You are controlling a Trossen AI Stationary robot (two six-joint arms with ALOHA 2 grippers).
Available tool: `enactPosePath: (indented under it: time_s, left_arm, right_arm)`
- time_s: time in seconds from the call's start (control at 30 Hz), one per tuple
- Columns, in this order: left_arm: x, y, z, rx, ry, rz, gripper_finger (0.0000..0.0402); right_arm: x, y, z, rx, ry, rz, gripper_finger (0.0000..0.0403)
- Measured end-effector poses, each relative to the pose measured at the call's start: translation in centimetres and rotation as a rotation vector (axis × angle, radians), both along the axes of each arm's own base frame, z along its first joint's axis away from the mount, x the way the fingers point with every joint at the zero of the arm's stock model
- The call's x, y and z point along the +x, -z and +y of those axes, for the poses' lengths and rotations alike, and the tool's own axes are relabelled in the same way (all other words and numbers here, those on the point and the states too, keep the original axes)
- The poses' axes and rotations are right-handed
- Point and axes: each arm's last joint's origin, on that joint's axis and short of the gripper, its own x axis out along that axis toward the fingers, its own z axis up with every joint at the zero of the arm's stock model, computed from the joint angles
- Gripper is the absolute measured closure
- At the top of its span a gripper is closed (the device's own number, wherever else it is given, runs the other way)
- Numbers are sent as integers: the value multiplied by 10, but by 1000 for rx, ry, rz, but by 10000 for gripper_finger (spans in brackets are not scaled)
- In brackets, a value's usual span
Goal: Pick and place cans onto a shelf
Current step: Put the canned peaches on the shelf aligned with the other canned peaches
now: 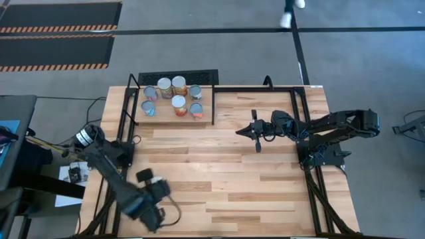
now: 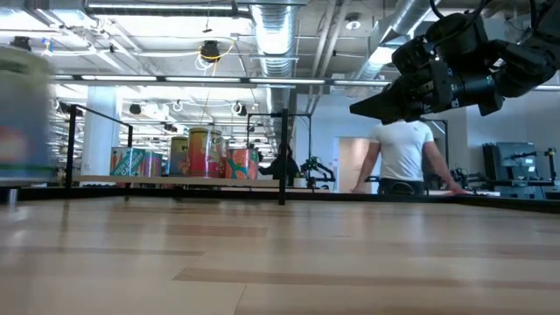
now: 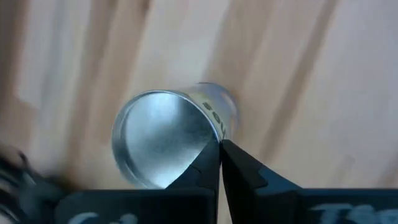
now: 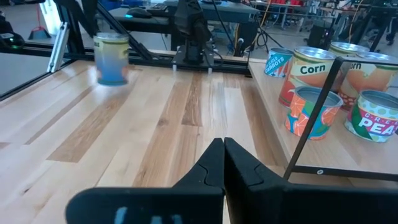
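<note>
Several cans (image 1: 171,96) stand upright on the small light-wood shelf (image 1: 207,109) at the table's far left; they also show in the right wrist view (image 4: 317,81) and the low view (image 2: 197,153). One more can (image 3: 161,137), silvery inside with a blue-grey label (image 4: 112,56), is at my left gripper (image 1: 147,178) near the table's near left corner. It shows blurred at the low view's left edge (image 2: 22,114). My right gripper (image 1: 247,131) is shut and empty above the table's middle right, pointing at the table's left. My left gripper is closed on the can's rim (image 3: 214,138) from above. One finger (image 3: 199,168) lies over the can's hollow inside and the other (image 3: 249,171) outside its wall. The can hangs below the fingers, a little tilted. In the low view its bottom is clear of the table.
A black rod frame (image 1: 305,126) runs along the table's far and side edges. A black mat (image 1: 178,78) lies behind the shelf. A person (image 2: 402,153) stands in the room beyond the table. Bare wood (image 1: 219,179) lies between the two arms.
</note>
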Motion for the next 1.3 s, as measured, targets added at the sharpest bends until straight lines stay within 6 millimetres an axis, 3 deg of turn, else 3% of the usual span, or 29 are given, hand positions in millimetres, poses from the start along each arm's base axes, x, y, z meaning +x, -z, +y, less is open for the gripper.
enactPosePath:
  time_s: [0.3, 0.57, 0.67, 0.83, 1.1, 1.3]
  left_arm:
    - [58, -10, 75, 154, 191, 75, 401]
    - [78, -28, 137, 159, 187, 135, 401]
    - [73, -37, 162, 150, 115, 135, 401]
    - [48, -49, 205, 162, -18, 103, 401]
    - [-1, -46, 266, 159, -229, -15, 402]
    - [-7, -37, 303, 153, -278, -65, 402]
  right_arm:
    - [0, 1, 0, 16, 2, 10, 388]
    - [0, 3, 0, 27, 3, 29, 388]
    - [0, 3, 0, 27, 2, 29, 388]
    - [0, 3, 0, 29, 2, 36, 388]
    - [0, 3, 0, 20, 1, 36, 388]
    - [0, 3, 0, 23, 2, 36, 388]
